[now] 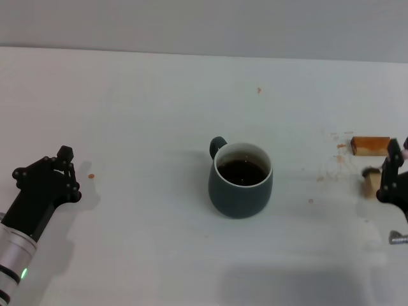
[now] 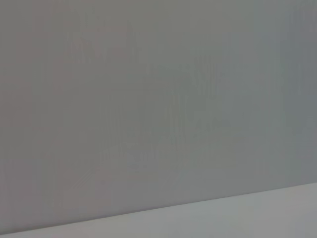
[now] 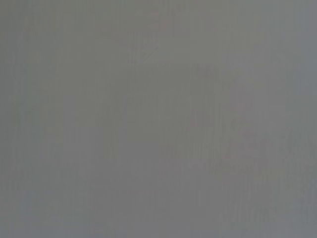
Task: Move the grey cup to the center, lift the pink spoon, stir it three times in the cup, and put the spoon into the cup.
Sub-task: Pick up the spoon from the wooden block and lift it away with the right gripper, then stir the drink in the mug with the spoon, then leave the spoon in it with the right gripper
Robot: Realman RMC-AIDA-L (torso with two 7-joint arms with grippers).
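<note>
Mid-table, grey cup [image 1: 240,182] upright, handle pointing away-left.

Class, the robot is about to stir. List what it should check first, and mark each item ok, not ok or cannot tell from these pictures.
1. Grey cup upright at the middle of the table: ok.
2. Dark liquid sits below the cup's rim: ok.
3. Nothing above the cup's mouth: ok.
4. Left hand is at the left, well apart from the cup: ok.
5. Pink spoon held firmly by the right hand: cannot tell. Only a grey metal bit and a pink tip show at the picture's edge.
6. Room around the right hand: not ok. The wooden blocks lie close beside it and might get knocked.
</note>
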